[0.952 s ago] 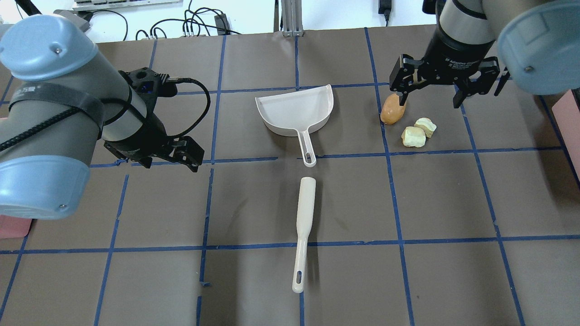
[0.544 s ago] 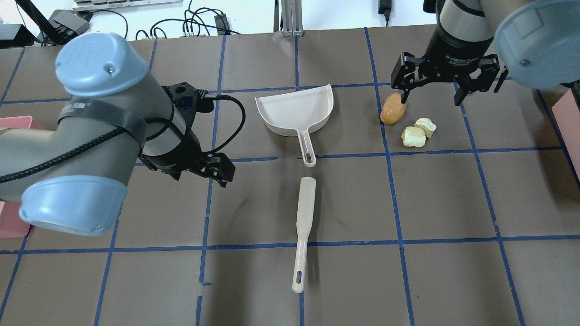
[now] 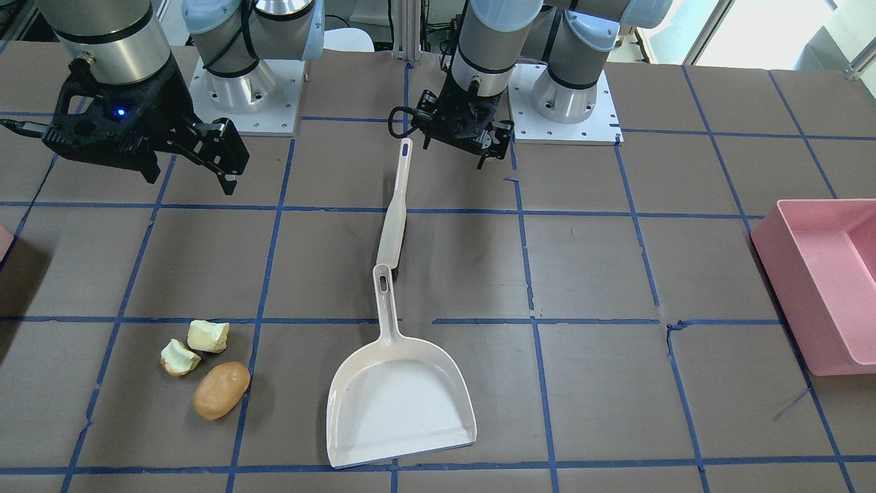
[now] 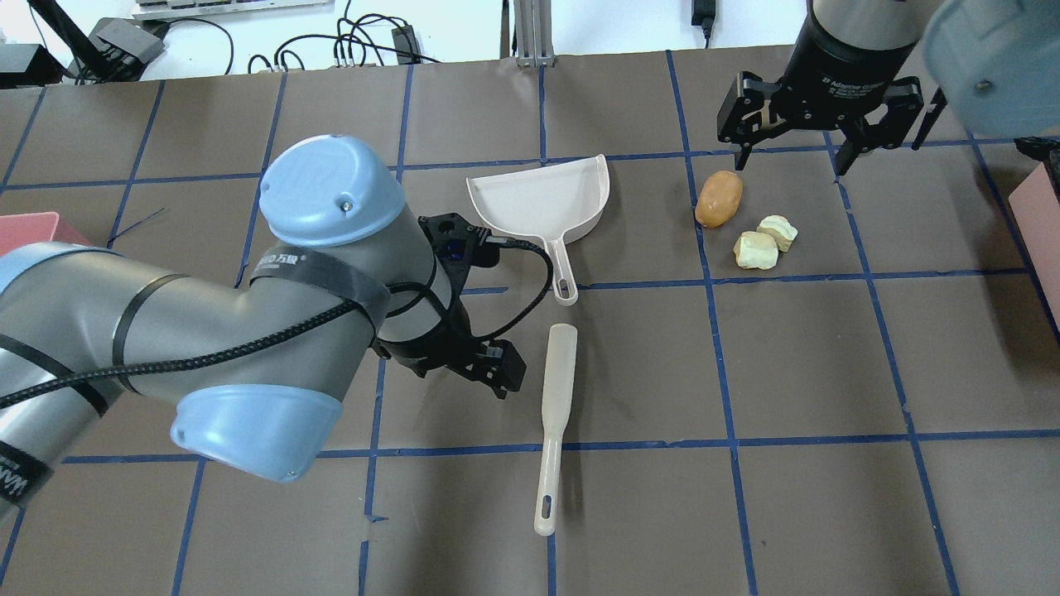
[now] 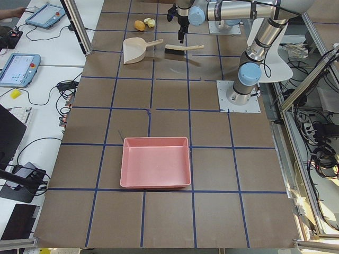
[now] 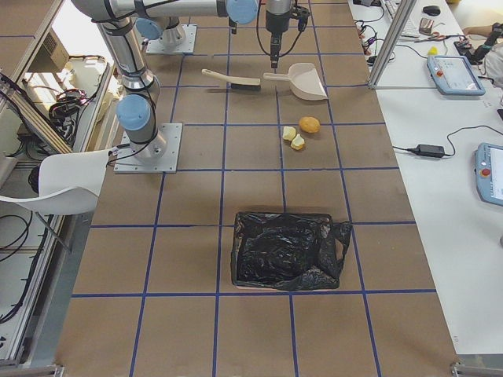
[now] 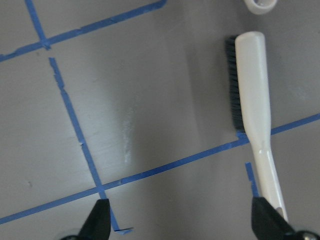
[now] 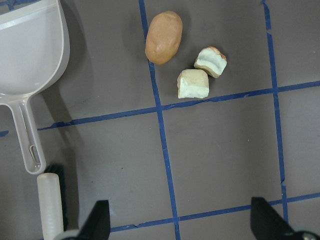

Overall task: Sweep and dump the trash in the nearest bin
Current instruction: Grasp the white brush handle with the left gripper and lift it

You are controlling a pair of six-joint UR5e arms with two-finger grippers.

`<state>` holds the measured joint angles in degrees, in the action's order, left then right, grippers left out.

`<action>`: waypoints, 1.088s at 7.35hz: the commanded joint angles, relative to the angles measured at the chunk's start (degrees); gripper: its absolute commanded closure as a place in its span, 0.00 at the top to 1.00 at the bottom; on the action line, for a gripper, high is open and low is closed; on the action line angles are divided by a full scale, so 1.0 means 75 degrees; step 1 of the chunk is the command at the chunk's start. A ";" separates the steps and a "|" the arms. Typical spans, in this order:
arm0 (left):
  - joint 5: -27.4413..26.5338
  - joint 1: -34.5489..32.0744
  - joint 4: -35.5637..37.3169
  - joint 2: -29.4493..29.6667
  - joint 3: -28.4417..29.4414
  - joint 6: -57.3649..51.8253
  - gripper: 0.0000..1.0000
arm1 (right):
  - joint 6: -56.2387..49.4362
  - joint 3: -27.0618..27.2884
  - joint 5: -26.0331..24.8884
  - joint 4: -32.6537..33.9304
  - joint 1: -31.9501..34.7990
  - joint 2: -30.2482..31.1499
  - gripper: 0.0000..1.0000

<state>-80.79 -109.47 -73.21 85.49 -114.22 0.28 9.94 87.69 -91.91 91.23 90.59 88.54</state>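
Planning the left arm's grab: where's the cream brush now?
Overhead view: the cream plastic brush lies mid-table, head near the handle of the white plastic dustpan, just right of the left end effector.

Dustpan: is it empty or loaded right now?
Empty. The dustpan shows only bare white plastic inside; the potato-like piece and both pale chunks lie on the table, apart from it.

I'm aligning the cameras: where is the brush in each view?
Front-facing: brush upper centre.
Overhead: centre, lower half.
Exterior left: top centre.
Exterior right: top, left of centre.
Left wrist: right side.
Right wrist: bottom-left corner.
Landmark: the dustpan handle end, just off the brush head.
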 commanded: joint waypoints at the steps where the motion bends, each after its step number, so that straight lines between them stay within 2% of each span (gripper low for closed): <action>1: 0.0412 -0.0367 0.1469 0.0539 -0.0719 0.0846 0.99 | 0.0421 0.0074 0.0020 -0.0058 0.0061 0.0274 1.00; 3: 0.0215 -0.1022 0.1943 0.1045 -0.0685 0.1961 1.00 | 0.0386 0.0191 -0.0073 -0.0198 0.0074 0.0324 1.00; 5: -0.0102 -0.1235 0.2539 0.1571 -0.0592 0.2970 0.99 | 0.0340 0.0179 0.0020 -0.0222 0.0074 0.0370 1.00; 6: -0.0451 -0.1386 0.2577 0.1655 -0.0522 0.3322 0.99 | -0.0299 0.0191 0.0032 -0.0130 0.0074 0.0336 1.00; 7: -0.0466 -0.1585 0.2589 0.1679 -0.0521 0.3755 0.99 | -0.0920 0.0191 0.0044 -0.0059 0.0074 0.0289 1.00; 8: -0.0489 -0.1692 0.2554 0.1691 -0.0556 0.3875 0.99 | -0.0927 0.0214 0.0044 -0.0047 0.0062 0.0277 1.00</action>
<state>-83.97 -120.93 -54.04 97.88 -118.28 27.18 5.04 89.15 -91.63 90.58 91.13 90.81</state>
